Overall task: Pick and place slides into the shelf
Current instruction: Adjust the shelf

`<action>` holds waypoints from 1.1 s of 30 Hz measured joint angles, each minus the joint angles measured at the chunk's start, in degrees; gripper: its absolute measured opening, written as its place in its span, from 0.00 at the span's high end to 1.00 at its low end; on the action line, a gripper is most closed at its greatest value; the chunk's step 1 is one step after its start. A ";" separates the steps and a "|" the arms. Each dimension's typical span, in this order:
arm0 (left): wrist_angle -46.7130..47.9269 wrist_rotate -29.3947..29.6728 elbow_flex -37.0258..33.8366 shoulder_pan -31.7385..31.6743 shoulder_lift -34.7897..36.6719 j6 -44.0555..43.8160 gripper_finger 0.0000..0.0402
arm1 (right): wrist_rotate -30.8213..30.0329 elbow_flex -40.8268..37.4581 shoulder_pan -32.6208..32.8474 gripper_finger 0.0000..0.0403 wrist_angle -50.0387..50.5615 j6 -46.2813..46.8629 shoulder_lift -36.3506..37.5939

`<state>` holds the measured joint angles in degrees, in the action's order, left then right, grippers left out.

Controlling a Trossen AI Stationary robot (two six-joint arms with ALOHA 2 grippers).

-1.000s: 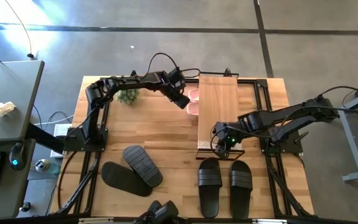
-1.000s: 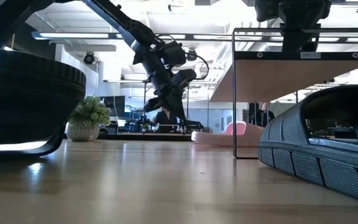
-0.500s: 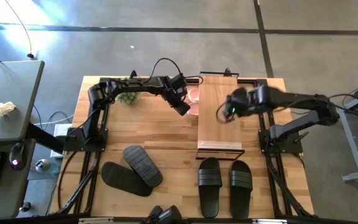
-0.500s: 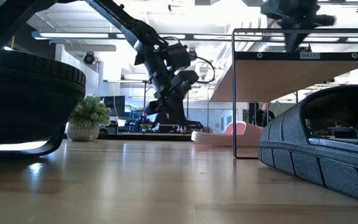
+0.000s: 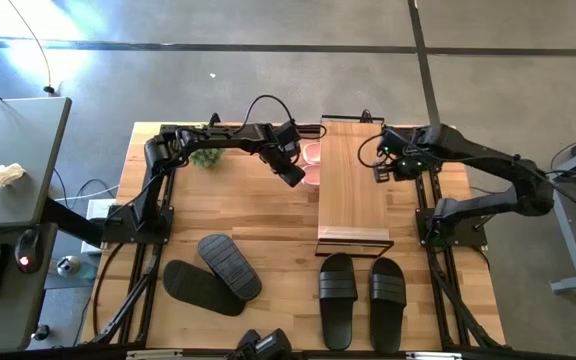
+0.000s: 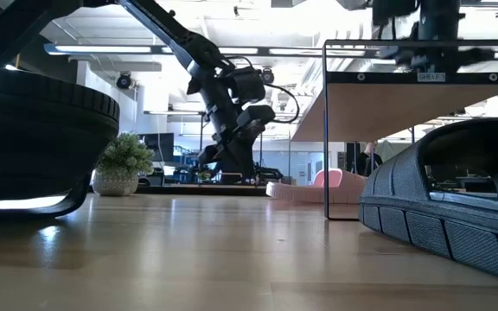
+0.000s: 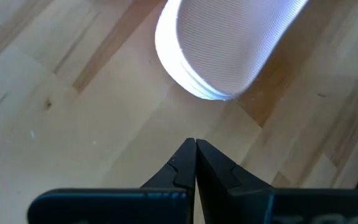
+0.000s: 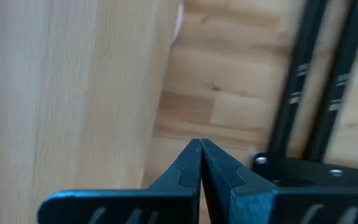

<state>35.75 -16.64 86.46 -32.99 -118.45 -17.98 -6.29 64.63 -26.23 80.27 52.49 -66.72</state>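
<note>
Pink slides (image 5: 311, 163) part-tucked under shelf (image 5: 351, 180); black pair (image 5: 361, 296) upright at its end; other black pair (image 5: 213, 275) sole-up, overlapping.

Potted plant (image 5: 205, 155) on table (image 5: 268, 215); grey desk (image 5: 13, 160) holds crumpled paper (image 5: 5, 177).

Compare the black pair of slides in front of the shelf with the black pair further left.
The right black pair lies straps up, side by side and parallel, apart. The left black pair lies ridged soles up, angled and overlapping. Both are black and rest on the table, off the shelf.
</note>
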 joint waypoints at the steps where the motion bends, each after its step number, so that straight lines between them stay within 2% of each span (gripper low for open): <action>1: 0.00 0.34 0.00 -0.02 0.00 0.16 1.00 | 0.89 -1.51 -0.36 1.00 -1.77 -0.13 0.06; 12: 0.18 0.99 0.00 -0.04 0.00 1.03 1.00 | 8.18 -13.30 -2.70 1.00 -15.60 -0.78 0.23; 23: -0.88 5.79 0.00 0.00 -0.10 0.62 1.00 | 7.68 -13.79 -2.68 1.00 -19.02 -0.35 0.17; 33: -2.87 6.18 0.00 -0.02 -0.20 -0.28 1.00 | 7.68 -13.71 -2.68 1.00 -19.74 -1.08 0.17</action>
<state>32.88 -10.46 86.46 -33.01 -118.65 -18.27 1.39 50.92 -28.91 60.53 51.41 -66.54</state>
